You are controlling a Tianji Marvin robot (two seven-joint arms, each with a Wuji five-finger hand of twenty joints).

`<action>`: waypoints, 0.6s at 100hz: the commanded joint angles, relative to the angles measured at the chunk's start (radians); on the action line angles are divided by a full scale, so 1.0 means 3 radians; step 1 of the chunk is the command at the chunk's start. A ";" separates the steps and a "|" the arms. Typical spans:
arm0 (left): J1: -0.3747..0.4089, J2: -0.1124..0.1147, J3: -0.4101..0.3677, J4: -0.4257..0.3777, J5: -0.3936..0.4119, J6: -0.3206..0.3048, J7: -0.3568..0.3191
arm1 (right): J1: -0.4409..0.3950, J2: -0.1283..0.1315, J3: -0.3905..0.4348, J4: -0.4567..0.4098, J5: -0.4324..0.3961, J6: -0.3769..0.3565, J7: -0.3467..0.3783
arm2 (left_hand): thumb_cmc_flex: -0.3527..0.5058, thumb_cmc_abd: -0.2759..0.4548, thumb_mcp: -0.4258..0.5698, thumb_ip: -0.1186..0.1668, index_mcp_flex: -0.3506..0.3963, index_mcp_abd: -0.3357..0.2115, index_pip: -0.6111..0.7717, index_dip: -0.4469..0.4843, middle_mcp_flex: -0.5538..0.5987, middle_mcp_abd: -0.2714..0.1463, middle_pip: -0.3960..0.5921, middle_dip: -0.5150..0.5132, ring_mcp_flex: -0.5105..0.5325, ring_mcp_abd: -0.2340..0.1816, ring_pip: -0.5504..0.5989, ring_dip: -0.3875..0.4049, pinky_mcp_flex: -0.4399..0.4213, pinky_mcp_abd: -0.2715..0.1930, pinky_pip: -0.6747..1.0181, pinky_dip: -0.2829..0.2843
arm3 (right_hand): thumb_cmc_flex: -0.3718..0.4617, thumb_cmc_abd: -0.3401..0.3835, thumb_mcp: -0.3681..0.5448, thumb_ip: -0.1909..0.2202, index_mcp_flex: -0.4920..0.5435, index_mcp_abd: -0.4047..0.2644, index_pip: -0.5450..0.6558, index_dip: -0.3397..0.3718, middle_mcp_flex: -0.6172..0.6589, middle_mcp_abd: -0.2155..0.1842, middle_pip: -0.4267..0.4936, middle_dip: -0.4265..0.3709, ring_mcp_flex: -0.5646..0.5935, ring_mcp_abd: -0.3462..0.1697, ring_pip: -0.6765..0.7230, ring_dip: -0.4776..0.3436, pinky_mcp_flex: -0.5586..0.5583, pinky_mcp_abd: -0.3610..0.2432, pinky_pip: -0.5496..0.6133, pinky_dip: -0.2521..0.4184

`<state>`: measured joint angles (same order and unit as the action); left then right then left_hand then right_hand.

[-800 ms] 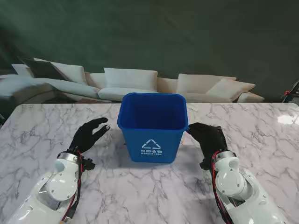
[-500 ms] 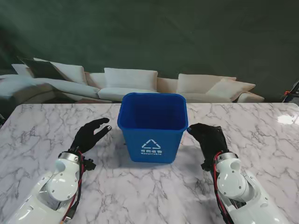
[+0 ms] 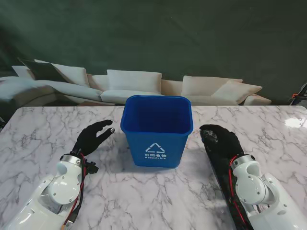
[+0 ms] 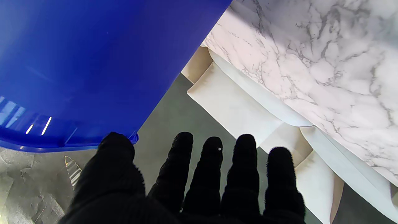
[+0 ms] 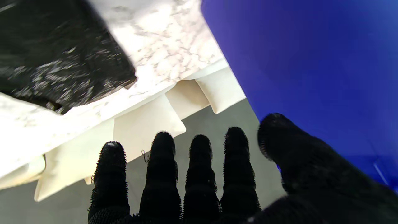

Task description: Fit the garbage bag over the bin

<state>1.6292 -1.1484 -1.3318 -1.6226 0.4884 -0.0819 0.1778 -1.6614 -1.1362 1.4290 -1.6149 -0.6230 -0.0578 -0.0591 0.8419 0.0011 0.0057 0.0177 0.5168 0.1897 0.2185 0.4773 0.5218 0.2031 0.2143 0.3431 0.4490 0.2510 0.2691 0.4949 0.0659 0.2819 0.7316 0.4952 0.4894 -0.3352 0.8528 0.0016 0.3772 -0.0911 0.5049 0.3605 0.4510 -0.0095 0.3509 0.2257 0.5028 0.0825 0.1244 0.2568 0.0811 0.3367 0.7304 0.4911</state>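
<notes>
Bin (image 3: 157, 130) remains unlined; my right hand (image 3: 221, 141), fingers apart, has drawn back over the black bag (image 5: 59, 68); left hand (image 3: 92, 136) open, unmoved.

The black garbage bag (image 5: 59, 59) is blurred in the right wrist view and cut by the edge; from the stand, the right hand (image 3: 221, 141) blends into it.

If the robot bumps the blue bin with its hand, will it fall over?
Probably not easily. The blue bin stands upright on the marble table on a flat base, though it narrows toward the bottom, so a high push might tip it. It looks empty and thin-walled, so likely light: a low nudge from the right hand would probably slide it.
</notes>
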 commanded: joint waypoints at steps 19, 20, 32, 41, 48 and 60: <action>-0.0054 -0.0001 0.0041 0.0042 0.0033 0.0026 -0.0032 | 0.0068 0.0193 0.0228 0.0205 -0.0254 -0.0247 0.0383 | 0.0072 0.0163 -0.0110 -0.0073 -0.0056 -0.0028 -0.0054 -0.0024 -0.0013 -0.0050 0.0007 0.0056 -0.0062 0.0016 0.0017 0.0037 -0.0052 0.0001 -0.0052 0.0045 | 0.0095 -0.0720 0.1340 0.0533 -0.0908 -0.0667 -0.0038 -0.0643 -0.0790 -0.0324 -0.0572 -0.0288 -0.0826 -0.0377 -0.0446 -0.0504 -0.0354 -0.0398 -0.0775 -0.0232; -0.0057 0.0000 0.0043 0.0045 0.0033 0.0029 -0.0034 | 0.0071 0.0198 0.0234 0.0213 -0.0262 -0.0254 0.0401 | 0.0072 0.0164 -0.0110 -0.0073 -0.0059 -0.0028 -0.0055 -0.0024 -0.0012 -0.0053 0.0007 0.0056 -0.0063 0.0015 0.0017 0.0037 -0.0052 0.0002 -0.0052 0.0045 | 0.0087 -0.0728 0.1352 0.0538 -0.0925 -0.0647 -0.0048 -0.0662 -0.0807 -0.0315 -0.0596 -0.0300 -0.0849 -0.0377 -0.0452 -0.0522 -0.0367 -0.0403 -0.0808 -0.0246; -0.0077 -0.0001 0.0057 0.0067 0.0010 0.0053 -0.0053 | 0.0171 0.0245 0.0252 0.0366 -0.0394 -0.0277 0.0555 | 0.0075 0.0165 -0.0109 -0.0072 -0.0062 -0.0019 -0.0054 -0.0024 -0.0021 -0.0049 0.0009 0.0058 -0.0069 0.0017 0.0018 0.0040 -0.0060 0.0000 -0.0055 0.0047 | 0.0029 -0.0814 0.1584 0.0711 -0.0949 -0.0335 -0.0290 -0.0720 -0.0823 -0.0179 -0.0829 -0.0413 -0.1053 -0.0306 -0.0479 -0.0655 -0.0440 -0.0512 -0.1284 -0.0407; -0.0082 -0.0001 0.0057 0.0075 0.0019 0.0051 -0.0046 | 0.0291 0.0278 0.0214 0.0538 -0.0540 -0.0273 0.0615 | 0.0075 0.0166 -0.0109 -0.0072 -0.0063 -0.0022 -0.0054 -0.0024 -0.0017 -0.0048 0.0014 0.0060 -0.0066 0.0014 0.0021 0.0042 -0.0057 0.0000 -0.0053 0.0050 | -0.0028 -0.0848 0.1580 0.0702 -0.0945 -0.0215 -0.0607 -0.0698 -0.0878 -0.0121 -0.0915 -0.0451 -0.1121 -0.0275 -0.0483 -0.0679 -0.0450 -0.0535 -0.1467 -0.0383; -0.0082 -0.0003 0.0060 0.0077 0.0019 0.0055 -0.0038 | 0.0382 0.0297 0.0170 0.0659 -0.0623 -0.0261 0.0646 | 0.0076 0.0166 -0.0109 -0.0072 -0.0065 -0.0022 -0.0054 -0.0024 -0.0017 -0.0054 0.0017 0.0062 -0.0063 0.0014 0.0023 0.0044 -0.0059 0.0005 -0.0053 0.0052 | -0.0076 -0.0863 0.1528 0.0685 -0.0888 -0.0203 -0.1023 -0.0410 -0.0894 -0.0112 -0.0996 -0.0490 -0.1144 -0.0265 -0.0486 -0.0685 -0.0435 -0.0509 -0.1593 -0.0262; -0.0080 -0.0001 0.0068 0.0078 0.0017 0.0062 -0.0046 | 0.0541 0.0313 0.0076 0.0868 -0.0649 -0.0202 0.0674 | 0.0075 0.0167 -0.0110 -0.0072 -0.0064 -0.0025 -0.0052 -0.0024 -0.0027 -0.0055 0.0014 0.0062 -0.0070 0.0014 0.0021 0.0045 -0.0061 0.0003 -0.0057 0.0053 | -0.0257 -0.0867 0.1173 0.0530 -0.0766 -0.0407 -0.1756 -0.0058 -0.0908 -0.0117 -0.1184 -0.0582 -0.1187 -0.0260 -0.0491 -0.0683 -0.0469 -0.0467 -0.1695 -0.0186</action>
<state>1.6060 -1.1478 -1.3166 -1.6036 0.4947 -0.0680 0.1792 -1.5160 -1.0469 1.4587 -1.3731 -0.8255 -0.1378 0.1278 0.8419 0.0013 0.0057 0.0176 0.5166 0.1897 0.2180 0.4772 0.5217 0.2030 0.2143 0.3525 0.4490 0.2516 0.2691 0.4952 0.0659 0.2819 0.7314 0.4956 0.4679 -0.5514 1.2392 0.1910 0.1320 -0.1645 0.0454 0.2986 0.2060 -0.0482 0.0450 0.0730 0.1851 0.0042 0.0079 0.0696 -0.0348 0.2038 0.2583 0.4164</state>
